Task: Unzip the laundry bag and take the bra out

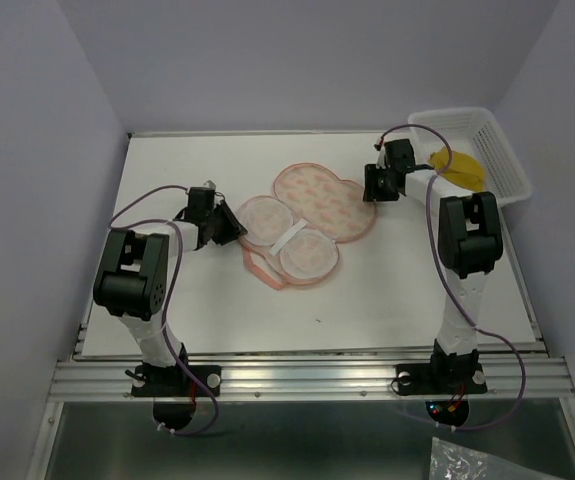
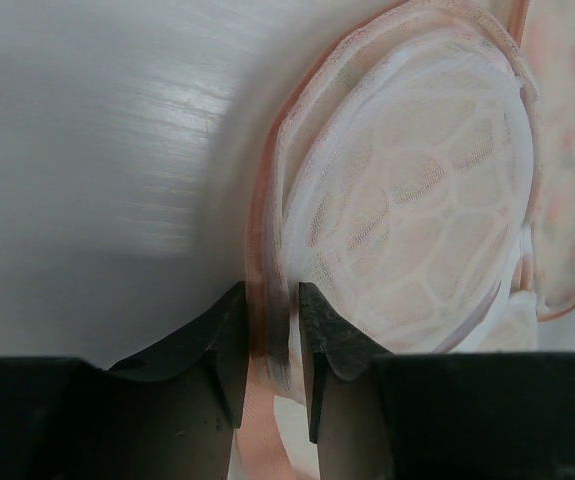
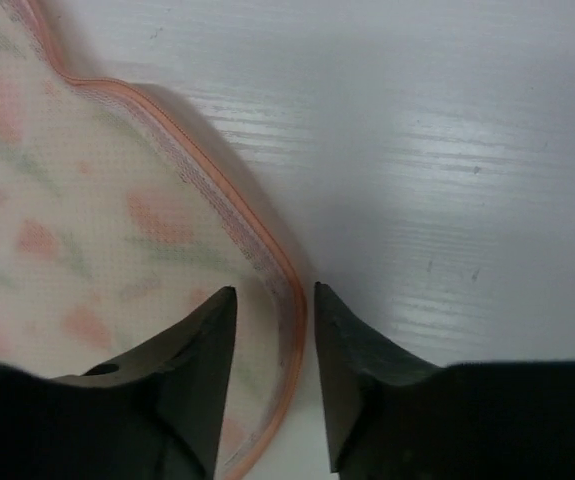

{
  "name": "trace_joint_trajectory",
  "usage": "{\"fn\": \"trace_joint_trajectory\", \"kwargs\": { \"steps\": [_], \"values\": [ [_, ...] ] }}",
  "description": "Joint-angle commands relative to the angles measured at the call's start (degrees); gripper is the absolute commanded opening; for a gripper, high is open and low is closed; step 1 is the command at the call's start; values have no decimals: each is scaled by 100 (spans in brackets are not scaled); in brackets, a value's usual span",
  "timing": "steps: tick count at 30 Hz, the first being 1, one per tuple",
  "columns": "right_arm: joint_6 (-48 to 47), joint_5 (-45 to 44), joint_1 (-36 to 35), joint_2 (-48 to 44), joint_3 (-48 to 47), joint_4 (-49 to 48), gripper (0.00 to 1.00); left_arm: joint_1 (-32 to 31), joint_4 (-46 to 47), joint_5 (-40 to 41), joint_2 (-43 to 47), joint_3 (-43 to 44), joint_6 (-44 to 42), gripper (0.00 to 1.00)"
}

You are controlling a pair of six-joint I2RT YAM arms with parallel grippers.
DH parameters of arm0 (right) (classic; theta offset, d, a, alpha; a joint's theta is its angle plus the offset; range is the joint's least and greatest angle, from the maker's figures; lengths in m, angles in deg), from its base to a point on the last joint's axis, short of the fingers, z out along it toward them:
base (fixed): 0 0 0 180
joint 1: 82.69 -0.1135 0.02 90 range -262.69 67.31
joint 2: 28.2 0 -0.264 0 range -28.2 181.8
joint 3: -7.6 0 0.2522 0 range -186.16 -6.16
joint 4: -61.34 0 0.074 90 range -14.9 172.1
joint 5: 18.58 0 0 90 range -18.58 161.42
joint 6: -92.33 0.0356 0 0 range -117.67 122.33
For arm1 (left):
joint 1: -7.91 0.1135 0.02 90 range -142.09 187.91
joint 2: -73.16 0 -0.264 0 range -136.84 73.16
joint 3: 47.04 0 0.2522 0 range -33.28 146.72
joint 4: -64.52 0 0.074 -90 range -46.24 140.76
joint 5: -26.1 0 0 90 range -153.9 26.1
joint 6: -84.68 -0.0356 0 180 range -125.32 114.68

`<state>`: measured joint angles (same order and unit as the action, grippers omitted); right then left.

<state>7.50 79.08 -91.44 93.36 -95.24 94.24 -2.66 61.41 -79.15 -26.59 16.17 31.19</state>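
Takes hold of the limp, featherweight pink two-lobed fabric laundry bag (image 1: 312, 215), splayed at tabletop (image 1: 217, 160) centre, by its likely firmer zip trim (image 2: 267, 250): left tool (image 2: 272, 300) closing at 9 o'clock, right tool (image 3: 275, 300) parted astride the 3 o'clock hem, soft mustard-yellow bra (image 1: 459, 166) in white lattice basket (image 1: 499, 140) at 2 o'clock.

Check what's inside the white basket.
The yellow bra lies in the white basket, against its near-left rim. Nothing else shows inside. The basket floor under the bra is covered.
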Motion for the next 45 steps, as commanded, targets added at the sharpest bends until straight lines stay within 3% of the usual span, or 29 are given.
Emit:
{"fn": "trace_joint_trajectory", "kwargs": {
  "steps": [1,4,11,20,27,34,45],
  "values": [
    [-174,-379,-143,-18,92,-6,38,-51,-11,13,-71,214,-13,36],
    [-253,-423,-144,-97,171,-24,19,-68,-11,13,-115,319,-4,35],
    [-455,-1249,-407,-843,215,-164,1,-77,-63,48,-238,662,-39,31],
    [-1351,-2171,-1532,-2074,1190,-1017,1,-77,-195,109,-414,1093,-135,31],
    [-1897,-3218,-3008,-2409,1481,-1184,1,-77,-213,39,-826,1452,-180,31],
    [-1572,-2412,-3931,-2058,1104,-1070,1,-68,-283,4,-1310,2033,-267,31],
    [-895,-952,-4108,-1065,145,-780,1,-60,-292,-128,-1636,2525,-223,33]
  ]
}}
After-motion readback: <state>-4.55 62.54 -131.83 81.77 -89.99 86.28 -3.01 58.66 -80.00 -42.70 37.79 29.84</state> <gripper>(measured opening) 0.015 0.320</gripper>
